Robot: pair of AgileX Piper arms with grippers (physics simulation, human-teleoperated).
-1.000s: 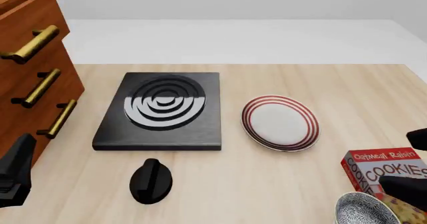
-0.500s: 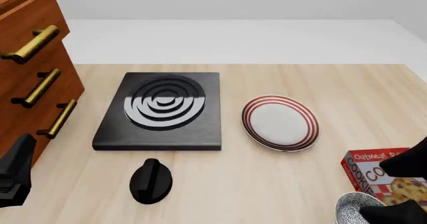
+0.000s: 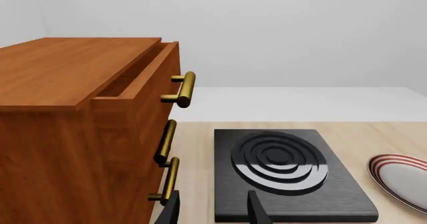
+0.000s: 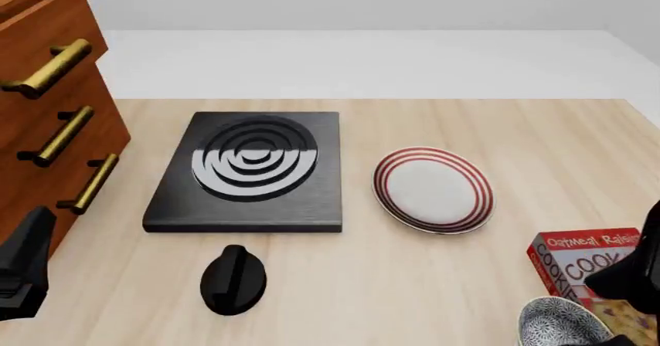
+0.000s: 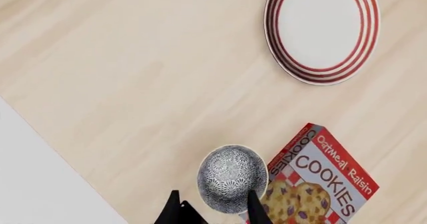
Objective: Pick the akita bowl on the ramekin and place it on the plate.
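The akita bowl (image 4: 562, 323) with its black-and-white speckled pattern sits at the table's near right edge, against a cookie box. In the right wrist view the akita bowl (image 5: 231, 178) lies just ahead of my right gripper (image 5: 215, 214), whose fingers (image 5: 257, 210) stand apart on either side of it, open and holding nothing. The ramekin is hidden from every view. The red-ringed plate (image 4: 433, 189) lies bare, farther back at centre right. My right gripper (image 4: 619, 307) hovers over the box and bowl. My left gripper (image 4: 23, 265) waits open at the near left.
A black stove plate (image 4: 247, 168) lies left of the red-ringed plate, with a black knob (image 4: 234, 279) in front of it. A wooden drawer cabinet (image 4: 46, 122) with brass handles fills the left side. The oatmeal raisin cookie box (image 4: 590, 259) lies beside the bowl.
My right gripper has shifted about over the cookie box and bowl, dipping across the bowl and then drawing back to the right. Bowl, plate and left arm have not moved.
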